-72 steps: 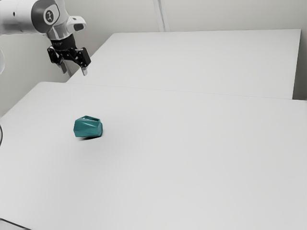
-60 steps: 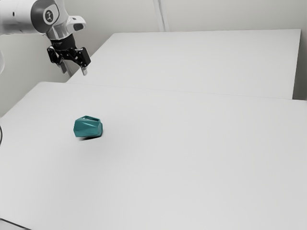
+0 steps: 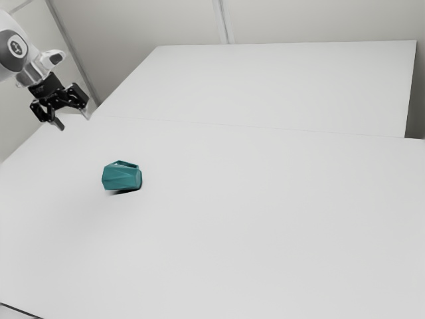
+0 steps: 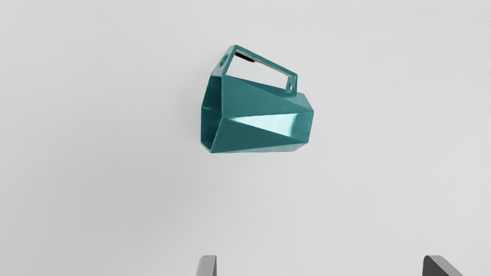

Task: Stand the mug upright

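Mug [image 3: 121,177] lies on its side on the counter [image 3: 265,219], approx. below the pincer [image 3: 74,121] and off toward the ext. view's right, on the side nearer that cam. Pincer's up above the counter, well apart from mug, its fingers [image 4: 207,266] spread wide w/ nothing btwn them.

Key bit is the long axis: per wrist view, mouth [image 4: 211,115] to base end [image 4: 307,126] runs approx. parallel to the line from one fingertip to the other. Mug sits out ahead of the fingers, offset toward the finger on the mouth's side. Handle [image 4: 268,62] sticks out on the side away from the fingers.

Job's at the approach stage, I'd say; nothing righted. Next move prob. needs to go over & down, w/ approx. a quarter turn if the grip's to go across the body. Risk: closing as aligned now might catch rim & base, or knock the handle & roll it.
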You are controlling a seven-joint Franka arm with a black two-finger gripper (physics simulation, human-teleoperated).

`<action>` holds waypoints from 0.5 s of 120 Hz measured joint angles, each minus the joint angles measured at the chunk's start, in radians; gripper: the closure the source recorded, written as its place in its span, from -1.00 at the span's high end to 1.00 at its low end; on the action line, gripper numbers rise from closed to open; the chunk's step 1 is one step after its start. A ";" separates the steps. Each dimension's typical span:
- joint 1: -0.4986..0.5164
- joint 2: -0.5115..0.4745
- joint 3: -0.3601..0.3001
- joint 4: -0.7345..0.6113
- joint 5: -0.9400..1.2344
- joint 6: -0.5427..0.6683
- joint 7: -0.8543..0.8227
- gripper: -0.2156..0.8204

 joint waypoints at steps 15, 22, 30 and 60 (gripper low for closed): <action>0.019 0.108 0.045 0.005 -0.169 0.035 0.058 0.54; 0.046 0.155 0.051 0.006 -0.248 0.045 0.091 0.54; 0.067 0.199 0.076 0.007 -0.324 0.051 0.132 0.54; 0.163 0.368 0.128 0.021 -0.572 -0.032 0.293 0.54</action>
